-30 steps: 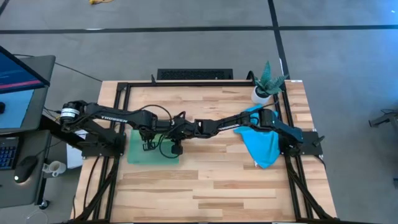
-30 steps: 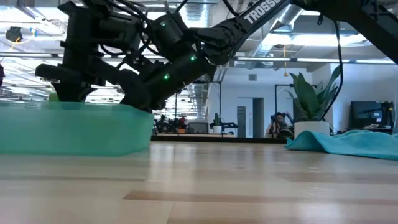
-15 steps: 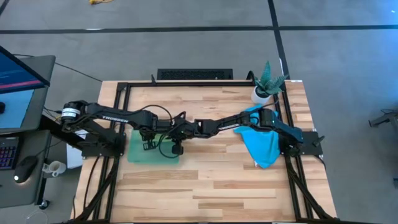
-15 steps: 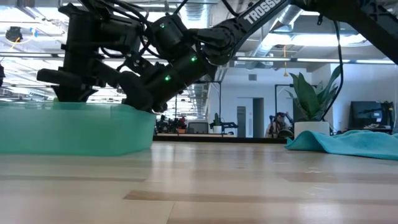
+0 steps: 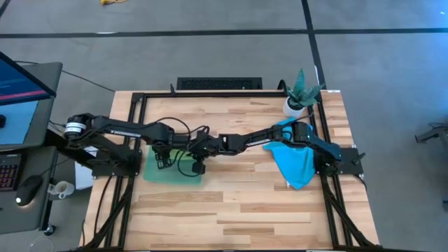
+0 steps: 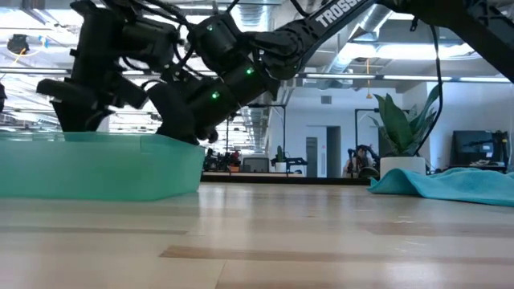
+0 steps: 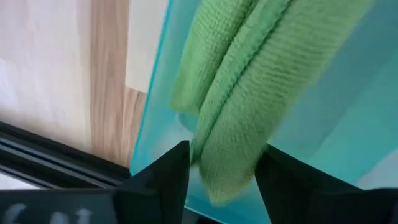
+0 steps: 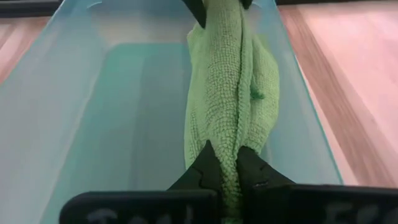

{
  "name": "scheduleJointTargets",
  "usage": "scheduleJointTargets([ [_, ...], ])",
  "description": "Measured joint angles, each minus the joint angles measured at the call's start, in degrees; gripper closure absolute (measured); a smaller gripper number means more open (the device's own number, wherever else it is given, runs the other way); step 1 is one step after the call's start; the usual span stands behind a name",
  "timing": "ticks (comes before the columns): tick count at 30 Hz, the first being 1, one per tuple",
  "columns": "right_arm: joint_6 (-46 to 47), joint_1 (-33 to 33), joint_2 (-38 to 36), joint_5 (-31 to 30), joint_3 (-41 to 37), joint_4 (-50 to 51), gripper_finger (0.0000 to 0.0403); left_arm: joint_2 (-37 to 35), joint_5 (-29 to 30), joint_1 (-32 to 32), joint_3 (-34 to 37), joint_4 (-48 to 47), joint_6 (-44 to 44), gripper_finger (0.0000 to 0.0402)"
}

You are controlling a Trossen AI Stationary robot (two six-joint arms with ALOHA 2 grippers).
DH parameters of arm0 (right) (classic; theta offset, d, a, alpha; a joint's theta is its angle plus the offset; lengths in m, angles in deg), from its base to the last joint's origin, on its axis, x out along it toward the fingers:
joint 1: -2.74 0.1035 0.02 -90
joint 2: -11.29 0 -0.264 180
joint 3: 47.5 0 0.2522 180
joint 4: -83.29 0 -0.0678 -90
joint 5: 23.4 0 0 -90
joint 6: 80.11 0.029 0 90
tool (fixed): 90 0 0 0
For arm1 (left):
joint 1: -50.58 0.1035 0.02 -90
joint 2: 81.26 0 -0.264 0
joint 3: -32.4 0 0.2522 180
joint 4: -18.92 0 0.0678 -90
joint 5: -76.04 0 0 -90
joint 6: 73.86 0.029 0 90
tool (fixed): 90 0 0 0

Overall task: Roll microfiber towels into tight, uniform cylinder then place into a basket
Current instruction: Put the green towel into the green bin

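We are at the placing step for the first towel. The lime green towel [image 8: 233, 106], rolled into a long loose cylinder, lies inside the basket [image 5: 171, 171], which sits on the left part of the table [image 5: 231, 210]. Both arms meet over it.

The left gripper [image 7: 221, 171] hangs over one end of the roll with its jaws parted; the cloth sits between them, but they look spread wider than it, so we judge this end to be let go or nearly so. The right gripper [image 8: 224, 171] is at the other end with its jaws pinched close together on the green cloth, holding that end.

The sky blue towel [image 5: 294, 161] lies crumpled and unrolled on the right side of the table, near the potted plant [image 5: 299, 94] and well apart from the basket.

As we read it, the next move calls for the right jaws to part and release their end, then for both arms to lift straight up and clear of the basket walls without snagging the cloth or dragging the roll open. After that, the blue towel has yet to be flattened, rolled and carried over.
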Motion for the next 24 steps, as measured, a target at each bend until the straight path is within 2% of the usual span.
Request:
scheduleJointTargets([
  [4, 0.95, -0.27, 0.07, -0.03, 2.41, 3.50, 0.0371, -4.02, -0.01, -0.02, -0.04, 0.15, -0.86, 0.0237],
  [9, 1.31, -0.36, 0.07, -0.13, 4.60, 7.05, 0.0381, -9.98, -0.04, -0.05, -0.09, 0.28, -3.41, 0.0237],
  [17, 5.71, -1.49, 0.17, -1.15, 4.66, 10.39, 0.0373, -19.36, 0.27, -1.96, -0.16, 2.20, -8.09, 0.0236],
  [21, 6.96, -1.60, 0.17, -2.78, 4.64, 10.88, 0.0381, -22.52, 2.19, -3.83, -0.19, 3.45, -9.77, 0.0236],
  [24, 7.47, -1.58, 0.18, -2.78, 4.64, 11.21, 0.0372, -23.79, 2.41, -4.83, -0.19, 3.66, -10.88, 0.0236],
])
